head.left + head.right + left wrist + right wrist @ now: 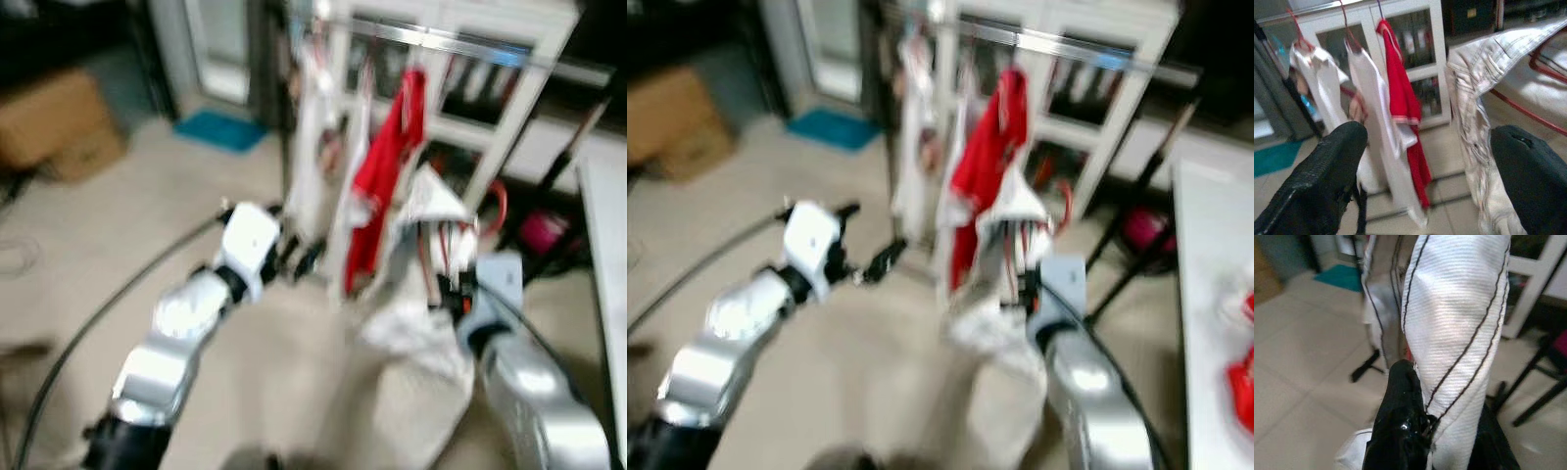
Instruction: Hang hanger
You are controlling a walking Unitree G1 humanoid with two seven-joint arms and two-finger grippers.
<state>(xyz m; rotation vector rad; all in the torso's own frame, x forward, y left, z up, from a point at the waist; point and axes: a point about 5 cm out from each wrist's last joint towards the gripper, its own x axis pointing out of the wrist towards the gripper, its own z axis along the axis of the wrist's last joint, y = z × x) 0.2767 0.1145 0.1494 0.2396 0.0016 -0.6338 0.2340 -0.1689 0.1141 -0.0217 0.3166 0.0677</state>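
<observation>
A metal clothes rail [460, 41] spans the room ahead, already carrying white shirts and a red garment [384, 166]. The right gripper [1422, 431] is clamped on white striped cloth draped on a red hanger [1528, 110], held below and just short of the rail. The left gripper [1425, 176], fingers spread and empty, hovers beside it.

Red hanger [495, 211]: thin red wire or plastic frame, seen as a curved loop just right of frame centre in the left eye view, below the rail [460, 44]. Not on the rail. Draped with a white garment [416, 323] with dark stitch lines; cloth falls from centre toward the lower centre of frame. Left wrist view: red bars [1528, 110] emerge from under the cloth at right, tilted. Right wrist view: cloth [1459, 328] fills centre, bunched upright. Head views blurred; hook not discernible.
</observation>
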